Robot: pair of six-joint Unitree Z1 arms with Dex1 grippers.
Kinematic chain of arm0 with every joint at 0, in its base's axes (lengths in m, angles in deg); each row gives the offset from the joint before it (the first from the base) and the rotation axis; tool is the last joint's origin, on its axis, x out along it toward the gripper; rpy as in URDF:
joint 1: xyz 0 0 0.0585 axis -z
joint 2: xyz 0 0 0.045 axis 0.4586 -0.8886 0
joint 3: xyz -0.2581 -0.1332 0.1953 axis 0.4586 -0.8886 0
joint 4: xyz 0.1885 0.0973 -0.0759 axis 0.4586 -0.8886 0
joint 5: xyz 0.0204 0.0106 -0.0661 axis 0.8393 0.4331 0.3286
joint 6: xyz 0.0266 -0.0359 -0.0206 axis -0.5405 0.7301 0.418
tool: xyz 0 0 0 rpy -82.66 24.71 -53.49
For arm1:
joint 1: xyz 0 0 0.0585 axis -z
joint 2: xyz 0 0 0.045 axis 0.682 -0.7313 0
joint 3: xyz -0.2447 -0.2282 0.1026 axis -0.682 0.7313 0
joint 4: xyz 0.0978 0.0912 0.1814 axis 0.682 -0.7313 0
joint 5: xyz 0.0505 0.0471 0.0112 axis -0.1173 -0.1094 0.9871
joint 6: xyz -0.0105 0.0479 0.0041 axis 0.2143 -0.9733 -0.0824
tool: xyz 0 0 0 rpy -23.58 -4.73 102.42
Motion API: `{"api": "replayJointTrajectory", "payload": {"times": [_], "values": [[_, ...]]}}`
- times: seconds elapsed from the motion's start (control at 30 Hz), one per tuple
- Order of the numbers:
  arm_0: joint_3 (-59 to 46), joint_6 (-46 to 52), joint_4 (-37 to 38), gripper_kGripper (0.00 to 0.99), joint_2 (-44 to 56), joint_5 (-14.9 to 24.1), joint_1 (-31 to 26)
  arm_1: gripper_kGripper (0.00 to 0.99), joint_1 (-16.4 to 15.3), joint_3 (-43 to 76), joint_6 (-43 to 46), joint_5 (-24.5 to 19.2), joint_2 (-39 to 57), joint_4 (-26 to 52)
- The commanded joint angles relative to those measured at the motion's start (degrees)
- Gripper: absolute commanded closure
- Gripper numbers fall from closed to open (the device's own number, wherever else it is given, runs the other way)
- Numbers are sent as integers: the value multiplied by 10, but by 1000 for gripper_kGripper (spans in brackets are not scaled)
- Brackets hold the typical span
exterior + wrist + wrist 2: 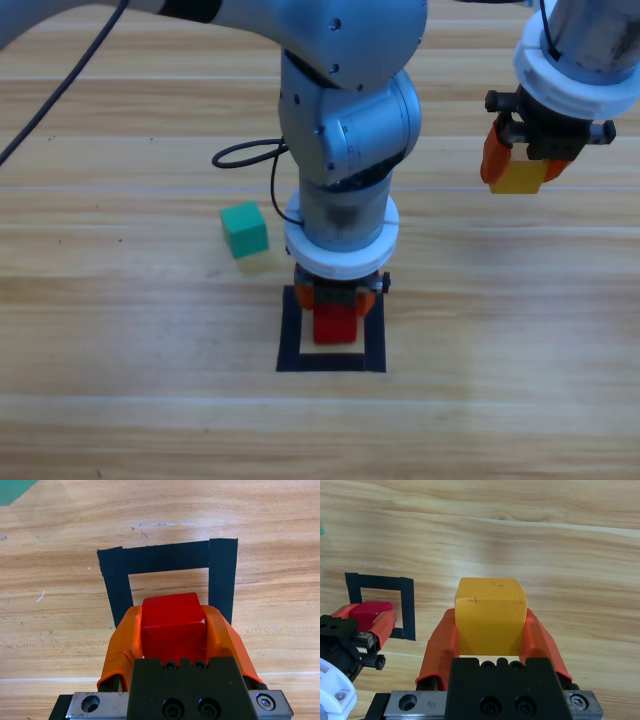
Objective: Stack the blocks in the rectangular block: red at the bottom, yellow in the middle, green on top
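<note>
My left gripper is shut on the red cube, holding it over the black tape square at the table's middle front. The left wrist view shows the red cube squeezed in the left gripper at the near side of the tape square. My right gripper hangs above the table at the upper right, shut on the yellow cube. From the right wrist the yellow cube fills the right gripper. The green cube lies on the wood, left of the left arm.
A black cable loops in the air at the left side of the left arm. In the right wrist view the left gripper with the red cube shows at the tape square.
</note>
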Motion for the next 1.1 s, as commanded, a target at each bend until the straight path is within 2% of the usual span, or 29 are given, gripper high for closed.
{"api": "replayJointTrajectory", "payload": {"times": [0.03, 1.1], "values": [[-9, -1, -4, 950, -16, 10, 4, 990, 9, 15, 2, -7, -19, 10], [-17, -13, 2, 949, -25, 5, 9, 990, 9, 13, 2, -29, -12, 8]]}}
